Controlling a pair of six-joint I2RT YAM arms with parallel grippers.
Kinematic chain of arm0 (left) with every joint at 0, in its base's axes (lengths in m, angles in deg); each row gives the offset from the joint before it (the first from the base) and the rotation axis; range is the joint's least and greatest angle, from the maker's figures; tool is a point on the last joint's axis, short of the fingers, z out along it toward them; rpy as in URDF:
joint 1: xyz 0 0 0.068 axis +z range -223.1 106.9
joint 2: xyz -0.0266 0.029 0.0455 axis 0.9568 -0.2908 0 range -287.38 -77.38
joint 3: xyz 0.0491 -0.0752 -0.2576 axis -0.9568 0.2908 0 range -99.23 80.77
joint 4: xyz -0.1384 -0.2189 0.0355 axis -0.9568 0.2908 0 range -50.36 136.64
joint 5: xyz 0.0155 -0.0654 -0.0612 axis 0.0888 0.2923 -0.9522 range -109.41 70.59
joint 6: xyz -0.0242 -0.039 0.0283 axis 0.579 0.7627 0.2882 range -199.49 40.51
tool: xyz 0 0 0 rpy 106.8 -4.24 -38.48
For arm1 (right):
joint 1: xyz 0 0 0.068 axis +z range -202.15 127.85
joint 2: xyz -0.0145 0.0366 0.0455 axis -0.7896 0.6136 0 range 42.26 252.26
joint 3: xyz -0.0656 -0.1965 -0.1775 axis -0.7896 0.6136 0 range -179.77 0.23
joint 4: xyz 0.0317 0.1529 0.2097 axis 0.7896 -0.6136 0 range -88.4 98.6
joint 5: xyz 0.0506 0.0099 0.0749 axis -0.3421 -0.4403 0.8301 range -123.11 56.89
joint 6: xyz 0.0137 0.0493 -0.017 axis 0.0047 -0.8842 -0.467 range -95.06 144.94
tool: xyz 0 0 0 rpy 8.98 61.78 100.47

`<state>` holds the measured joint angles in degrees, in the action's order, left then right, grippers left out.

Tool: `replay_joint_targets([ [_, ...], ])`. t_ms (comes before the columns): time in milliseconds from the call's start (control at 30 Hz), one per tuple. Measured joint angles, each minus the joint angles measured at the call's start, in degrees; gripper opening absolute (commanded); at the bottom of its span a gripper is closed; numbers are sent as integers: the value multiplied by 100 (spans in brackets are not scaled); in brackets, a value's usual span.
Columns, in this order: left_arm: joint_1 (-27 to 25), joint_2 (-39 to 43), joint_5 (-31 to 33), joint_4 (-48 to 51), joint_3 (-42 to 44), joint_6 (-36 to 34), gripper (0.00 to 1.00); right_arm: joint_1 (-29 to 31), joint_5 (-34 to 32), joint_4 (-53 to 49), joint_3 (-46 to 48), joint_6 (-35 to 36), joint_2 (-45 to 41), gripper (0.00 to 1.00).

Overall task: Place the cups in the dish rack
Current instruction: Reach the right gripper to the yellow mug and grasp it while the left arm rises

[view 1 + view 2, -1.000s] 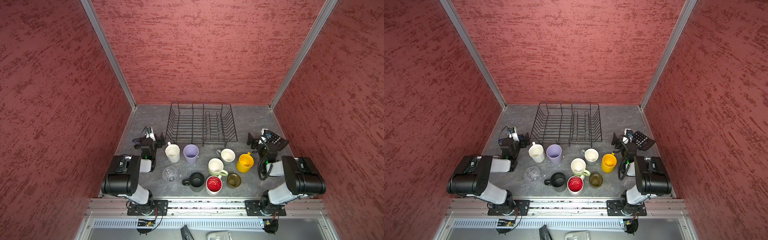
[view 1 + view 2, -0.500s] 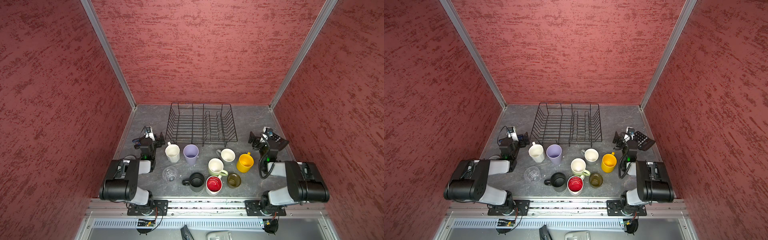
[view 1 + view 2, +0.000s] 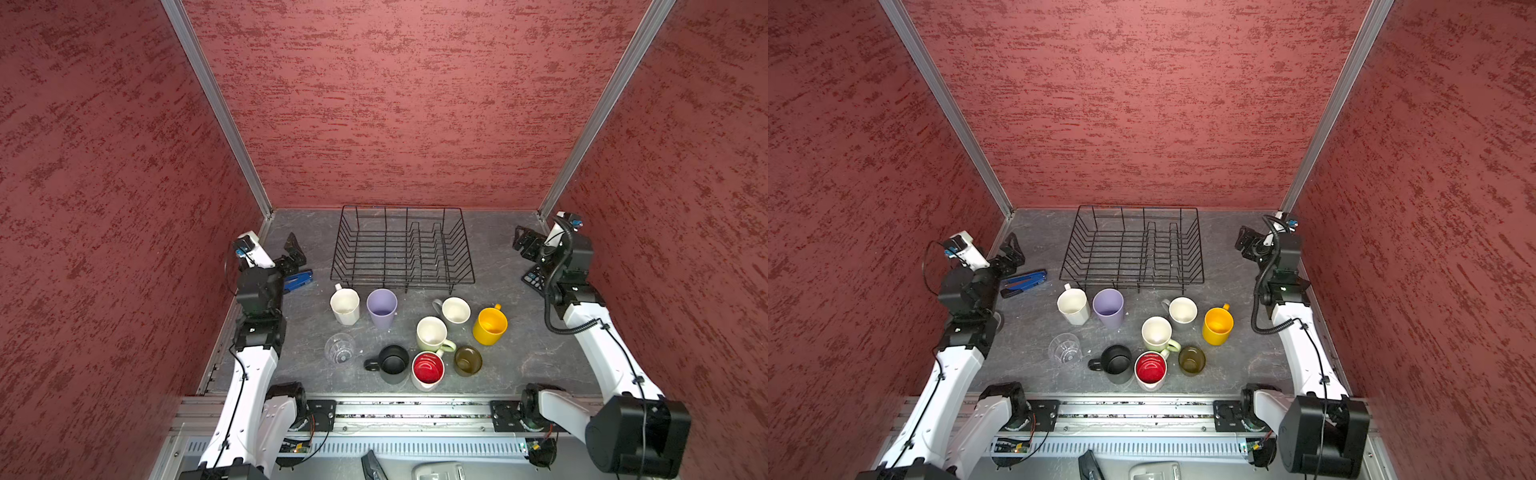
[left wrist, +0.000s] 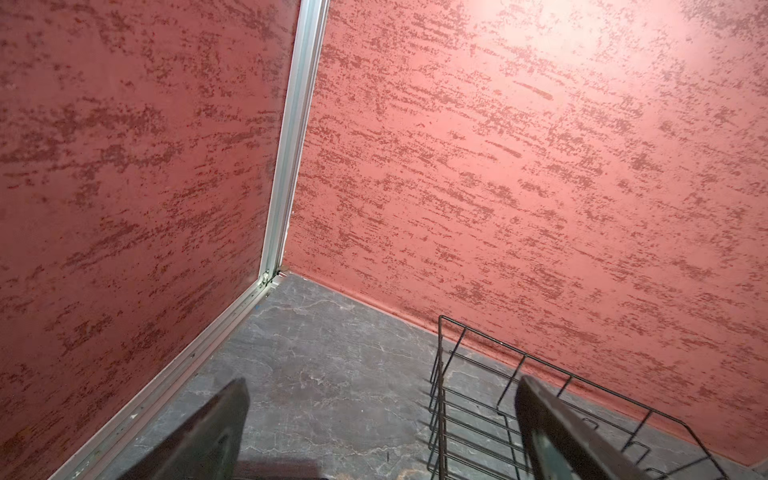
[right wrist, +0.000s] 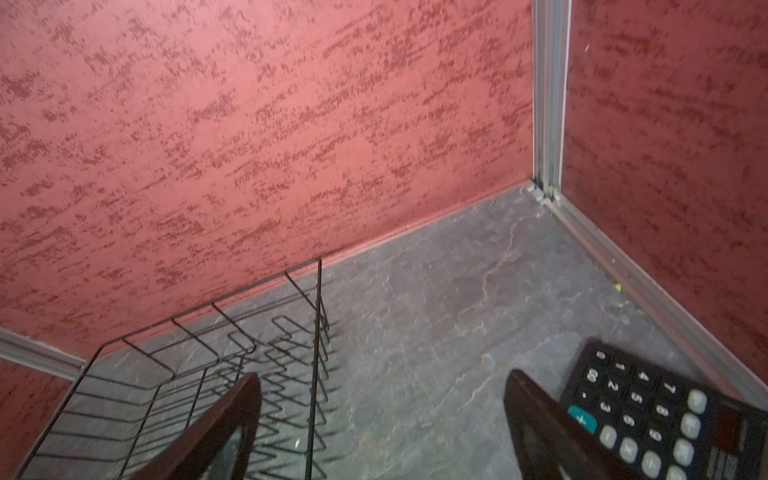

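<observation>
The black wire dish rack [image 3: 401,246] stands empty at the back of the table. In front of it are the cups: a white faceted mug [image 3: 345,306], lilac tumbler [image 3: 381,308], grey mug [image 3: 455,311], yellow mug [image 3: 490,326], pale green mug [image 3: 432,334], black mug [image 3: 392,363], red-inside mug [image 3: 428,370], olive-brown glass [image 3: 468,360] and clear glass [image 3: 340,348]. My left gripper [image 3: 295,249] hangs open left of the rack, holding nothing [image 4: 381,386]. Right of the rack my right gripper [image 3: 524,241] is also open and empty [image 5: 383,376].
A blue and black stapler-like tool [image 3: 297,280] lies below the left gripper. A black calculator [image 5: 665,424] lies by the right wall under the right arm. Red walls close in the table on three sides.
Both arms have lifted and stretched out, carrying their grippers towards the back of the table. No cup has moved.
</observation>
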<state>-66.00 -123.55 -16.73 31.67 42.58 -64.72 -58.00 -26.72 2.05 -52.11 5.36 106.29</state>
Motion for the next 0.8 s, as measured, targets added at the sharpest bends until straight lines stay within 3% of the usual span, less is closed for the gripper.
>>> replay_joint_targets([
  [200,223,-487,-903,667,-1119,-68,100,0,380,-2446,-509,131,-402,71],
  [433,254,-820,-1674,914,-1250,-170,100,26,450,-4599,-498,131,-861,61],
  [667,369,-645,-2041,944,-1099,-146,100,203,457,-5626,-90,20,-1130,54],
  [800,422,-544,-2107,922,-1075,-105,100,409,505,-5731,28,-127,-1169,53],
])
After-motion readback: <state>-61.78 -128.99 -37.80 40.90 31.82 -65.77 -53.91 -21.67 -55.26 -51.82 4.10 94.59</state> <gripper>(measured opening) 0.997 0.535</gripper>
